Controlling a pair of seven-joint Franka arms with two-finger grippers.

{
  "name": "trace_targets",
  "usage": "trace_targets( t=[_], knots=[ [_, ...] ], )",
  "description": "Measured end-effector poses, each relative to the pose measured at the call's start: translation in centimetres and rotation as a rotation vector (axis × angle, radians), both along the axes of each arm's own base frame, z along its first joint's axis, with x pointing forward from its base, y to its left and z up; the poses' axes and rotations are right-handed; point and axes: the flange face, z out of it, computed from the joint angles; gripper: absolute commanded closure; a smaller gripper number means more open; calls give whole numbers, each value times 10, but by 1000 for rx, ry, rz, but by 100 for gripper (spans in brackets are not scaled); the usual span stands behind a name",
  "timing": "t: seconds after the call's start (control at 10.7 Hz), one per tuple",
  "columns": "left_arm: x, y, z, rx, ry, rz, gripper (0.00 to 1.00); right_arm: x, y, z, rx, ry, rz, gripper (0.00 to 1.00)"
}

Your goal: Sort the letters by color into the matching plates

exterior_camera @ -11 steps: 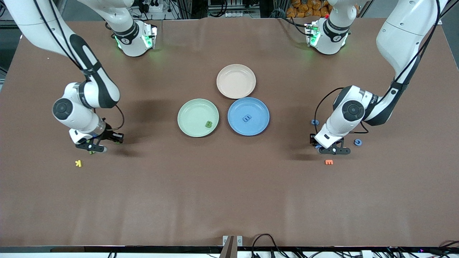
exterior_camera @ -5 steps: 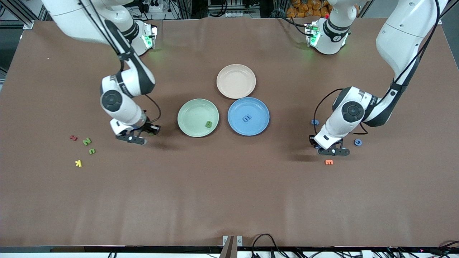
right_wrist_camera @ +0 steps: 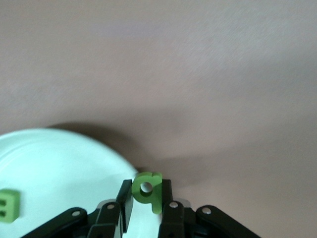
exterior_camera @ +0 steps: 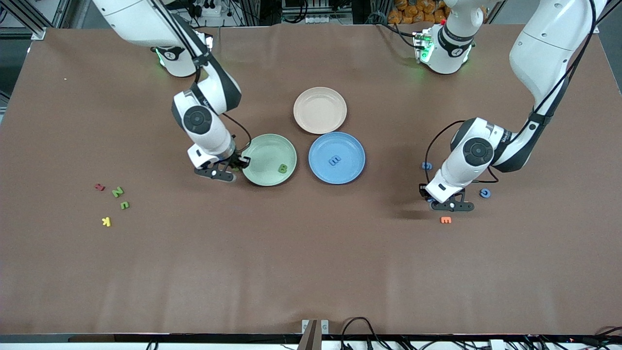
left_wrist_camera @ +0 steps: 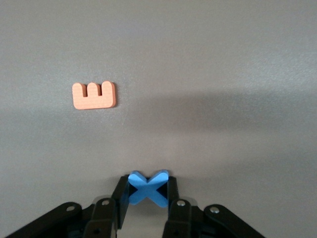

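since a second ago my right arm has swung from the cluster of loose letters at its end of the desk to the rim of the pale green round matte plate (exterior_camera: 268,159), and my left arm has barely shifted but its tool has pinched down.

the right tool (exterior_camera: 236,164) is over that plate's edge, closed on a small green foam letter with a round hole (right_wrist_camera: 147,190). a darker green foam letter b (exterior_camera: 282,168) already lies in the plate. the left tool (exterior_camera: 430,197) sits low over the brown desk (exterior_camera: 311,253) at the left arm's end, gripping a blue foam x-shaped letter (left_wrist_camera: 148,187) across its crossing. an orange foam letter e (exterior_camera: 445,219) lies just nearer the camera; two more small blue foam letters, one (exterior_camera: 426,166) farther from the camera and one (exterior_camera: 485,193) beside the tool, wait close by.

the blue round plate (exterior_camera: 350,170) holds one blue foam letter (exterior_camera: 334,160); the beige plate (exterior_camera: 320,110) has nothing in it. a red letter (exterior_camera: 99,186), two green foam letters (exterior_camera: 118,192) (exterior_camera: 125,205) and a yellow letter (exterior_camera: 106,221) remain at the right arm's end.

i judge these pieces feather-light, soft and slightly squashy, not fragile and not slick. best held across the flat side faces at the thickest middle, gently, as thin limbs could bend or twist out.
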Motion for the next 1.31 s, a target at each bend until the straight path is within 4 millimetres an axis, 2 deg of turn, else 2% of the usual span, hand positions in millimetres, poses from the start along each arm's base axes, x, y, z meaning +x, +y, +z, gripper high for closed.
trace_targets(
  t=[0.19, 0.28, 0.37, 0.47, 0.84, 1.03, 1.22, 1.31],
  knots=[
    [6, -3, 6, -3, -16, -1, 100, -13, 26, 2, 10, 1, -8, 84],
    [7, -5, 8, -5, -21, -4, 100, -17, 35, 4, 16, 0, -12, 79],
    [8, -8, 10, -7, -26, -9, 100, -19, 42, 6, 21, -2, -21, 11],
    [9, -12, 12, -9, -30, -14, 100, -20, 47, 7, 24, -4, -30, 0],
    [11, -34, 19, 0, -30, -39, 100, -19, 52, 5, 28, 1, -70, 0],
    [13, -52, 29, 8, -20, -25, 100, -18, 52, 5, 29, -1, -72, 0],
    [14, -71, 38, 20, -4, -9, 100, -7, 37, 6, 29, -5, -65, 0],
    [13, -81, 42, 22, 9, -1, 100, 7, 15, 6, 30, -8, -59, 0]
  ],
)
